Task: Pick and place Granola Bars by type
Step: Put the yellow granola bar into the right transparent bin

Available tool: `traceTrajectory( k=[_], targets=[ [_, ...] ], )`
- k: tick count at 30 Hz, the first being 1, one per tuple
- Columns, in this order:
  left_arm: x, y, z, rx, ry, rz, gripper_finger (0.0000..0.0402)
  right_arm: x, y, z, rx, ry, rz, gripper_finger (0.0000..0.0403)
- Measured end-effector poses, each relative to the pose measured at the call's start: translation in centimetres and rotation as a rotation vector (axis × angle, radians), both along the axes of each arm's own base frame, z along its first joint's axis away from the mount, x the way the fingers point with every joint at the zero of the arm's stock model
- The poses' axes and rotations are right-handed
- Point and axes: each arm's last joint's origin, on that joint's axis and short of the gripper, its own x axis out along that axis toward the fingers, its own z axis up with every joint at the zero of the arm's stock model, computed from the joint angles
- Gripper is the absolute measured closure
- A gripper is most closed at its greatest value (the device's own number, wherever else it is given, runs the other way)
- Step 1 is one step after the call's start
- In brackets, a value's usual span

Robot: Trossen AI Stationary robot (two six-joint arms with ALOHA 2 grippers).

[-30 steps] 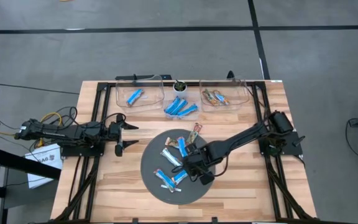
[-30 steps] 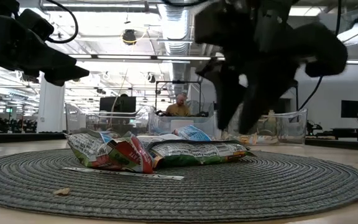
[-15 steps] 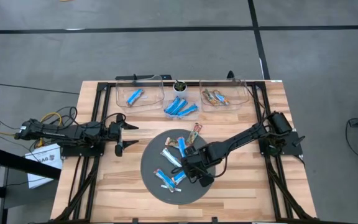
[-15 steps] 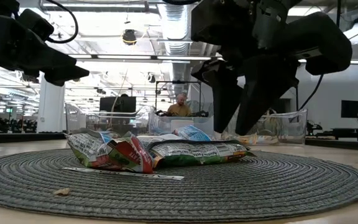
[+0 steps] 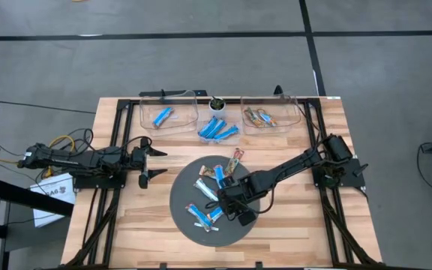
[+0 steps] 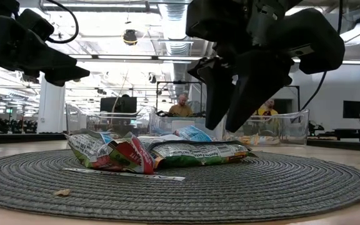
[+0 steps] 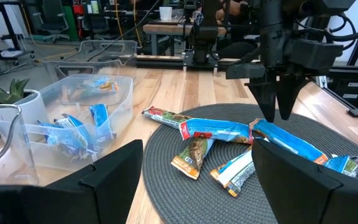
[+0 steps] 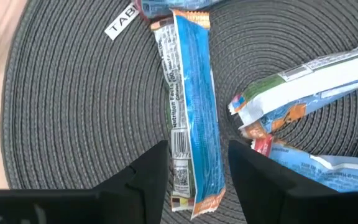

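A: What is the mat [image 5: 235, 229] looking like?

B: It is lying round, dark grey and woven in coils, ridged like rope, on the pale slatted wooden desk [image 5: 306, 217]. The bars [image 5: 208, 201] are lying scattered on it: flat, crinkly foil wrappers, shiny and creased at the sealed ends.

A: And their colours?

B: Some are showing bright blue, some blue with white, and one at the mat's far edge [image 5: 237, 157] is showing tan with red marks. One long blue bar [image 8: 191, 106], with orange ends and a white printed strip down its side, is lying lengthwise on the mat.

A: Where is the right gripper [image 5: 227, 201] sitting?

B: It is hanging over the mat's middle, pointing down at that blue bar. Its dark fingers [image 8: 148, 168] are standing apart on either side of the wrapper, and nothing is being held.

A: Anything beyond the mat?

B: Three clear plastic bins, thin-walled with rounded corners, are standing behind it. The left bin [image 5: 145, 120] is holding one blue bar, the right bin [image 5: 298, 116] a few tan ones. In the middle bin more blue bars [image 5: 217, 130] are lying in a small heap beside a little potted plant [image 5: 217, 103].

A: And the left gripper [image 5: 153, 163]?

B: It is waiting left of the mat, fingers spread wide, empty.
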Motion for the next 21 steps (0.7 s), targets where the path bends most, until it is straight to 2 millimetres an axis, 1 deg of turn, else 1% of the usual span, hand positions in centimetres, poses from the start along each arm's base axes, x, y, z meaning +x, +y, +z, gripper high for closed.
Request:
traceTrajectory(
  k=[21],
  targets=[
    [0.0, 0.0, 0.0, 0.003, 0.0, 0.0, 0.0107, 0.26, 0.11, 0.13, 0.014, -0.028, -0.006, 0.0247]
  ],
)
